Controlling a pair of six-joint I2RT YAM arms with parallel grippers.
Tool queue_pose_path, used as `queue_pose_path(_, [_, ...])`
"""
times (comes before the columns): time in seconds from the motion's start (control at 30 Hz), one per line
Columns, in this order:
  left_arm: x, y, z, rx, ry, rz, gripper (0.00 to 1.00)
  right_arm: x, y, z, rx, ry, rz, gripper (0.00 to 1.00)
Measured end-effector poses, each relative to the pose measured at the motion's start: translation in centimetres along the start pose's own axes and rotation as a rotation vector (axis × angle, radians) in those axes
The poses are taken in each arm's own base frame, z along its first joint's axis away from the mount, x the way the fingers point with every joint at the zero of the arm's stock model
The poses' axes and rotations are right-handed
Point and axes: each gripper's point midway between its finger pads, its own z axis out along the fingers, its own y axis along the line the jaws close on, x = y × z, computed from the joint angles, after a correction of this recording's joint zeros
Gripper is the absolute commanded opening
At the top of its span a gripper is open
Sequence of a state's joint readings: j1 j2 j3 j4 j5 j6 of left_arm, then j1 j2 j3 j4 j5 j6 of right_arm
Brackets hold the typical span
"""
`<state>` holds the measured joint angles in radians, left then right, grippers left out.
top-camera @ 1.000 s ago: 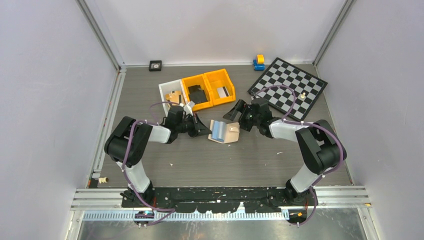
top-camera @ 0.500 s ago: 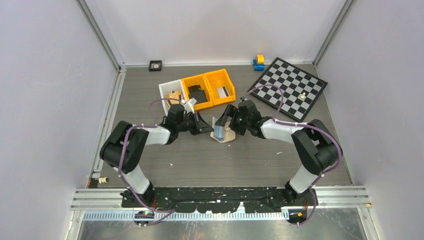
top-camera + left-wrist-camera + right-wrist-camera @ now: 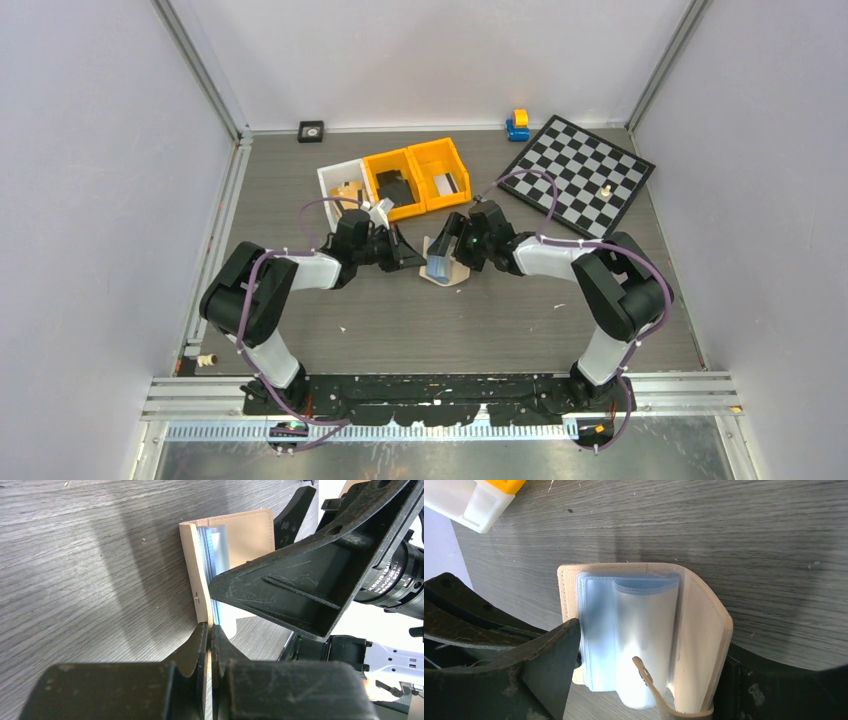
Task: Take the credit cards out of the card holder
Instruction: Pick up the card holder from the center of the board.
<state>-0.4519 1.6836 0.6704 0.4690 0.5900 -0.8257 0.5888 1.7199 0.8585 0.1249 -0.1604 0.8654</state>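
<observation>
The beige card holder [image 3: 443, 264] lies open on the table between both grippers, one cover raised. My left gripper [image 3: 210, 630] is shut on the edge of its beige cover [image 3: 245, 527]; it also shows in the top view [image 3: 411, 257]. My right gripper [image 3: 649, 650] is open, with one finger on each side of the holder [image 3: 696, 630]. The holder's see-through pockets [image 3: 644, 630] look pale, and I cannot make out a card in them. A light card with a dark stripe [image 3: 447, 183] lies in the right yellow bin, a dark one [image 3: 393, 188] in the middle bin.
A white bin [image 3: 334, 180] and two yellow bins [image 3: 440, 157] stand just behind the grippers. A chessboard [image 3: 578, 175] with a small piece lies at the back right. A blue and yellow toy [image 3: 517, 124] and a small black square [image 3: 311, 130] sit by the back wall.
My right gripper has moved left from beside the holder until its open jaws straddle it. The holder's left cover has lifted up. My left gripper has stayed on the holder's left edge.
</observation>
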Motion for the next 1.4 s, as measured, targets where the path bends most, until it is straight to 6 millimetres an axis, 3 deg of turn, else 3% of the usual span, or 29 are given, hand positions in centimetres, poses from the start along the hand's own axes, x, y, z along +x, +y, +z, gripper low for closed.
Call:
queue_pose_path(0.23, [0.1,0.2,0.0,-0.01,0.005,-0.007,0.0,0.1,0.0,0.2,0.003,0.003,-0.005,0.81])
queue_pose_path(0.4, [0.0,0.2,0.1,-0.012,0.008,-0.01,0.0,0.1,0.1,0.2,0.0,0.002,-0.005,0.87])
queue_pose_path(0.57, [0.0,0.6,0.5,-0.019,0.015,-0.017,0.0,0.1,0.2,0.2,-0.001,0.002,-0.01,0.75])
queue_pose_path(0.77, [0.1,0.9,0.6,-0.028,0.021,-0.025,0.0,0.2,-0.2,0.4,0.012,0.012,-0.021,0.69])
queue_pose_path(0.97, [0.1,1.0,0.6,-0.033,0.025,-0.029,0.0,0.3,0.0,0.6,0.025,0.02,-0.044,0.77])
queue_pose_path(1.4, [0.2,1.4,0.6,-0.051,0.022,-0.031,0.0,0.3,-0.2,0.9,0.062,0.03,-0.081,0.48])
